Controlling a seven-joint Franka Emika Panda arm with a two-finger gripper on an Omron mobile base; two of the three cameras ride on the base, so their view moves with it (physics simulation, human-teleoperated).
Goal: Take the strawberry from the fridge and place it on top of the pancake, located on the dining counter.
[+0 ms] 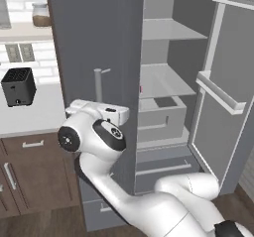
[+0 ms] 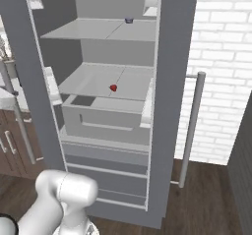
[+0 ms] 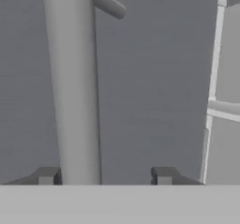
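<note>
Gripper: the gripper (image 3: 105,176) faces the fridge (image 1: 94,37) door's partly open left leaf, jaws spread, nothing pinched; the handle (image 3: 75,87) stands upright just inside the left finger (image 3: 47,176).
Strawberry: the strawberry (image 2: 113,87) sits on the middle shelf (image 2: 98,84), near its front edge, in the open fridge.
Direction from gripper: in the left base view the hand (image 1: 106,114) is at the partly open left leaf, and the fruit's red sliver (image 1: 141,88) lies at about 2 o'clock from it, just past the leaf's edge (round fruit, no long axis to speak of).
In the way: the partly open left leaf's edge and the handle; I judge the hand must back off before swinging round.
Nearby: drawer bin (image 2: 106,116) under the shelf; small dark blue item (image 2: 129,20) on the upper shelf; open door (image 1: 223,97) at 3 o'clock.
</note>
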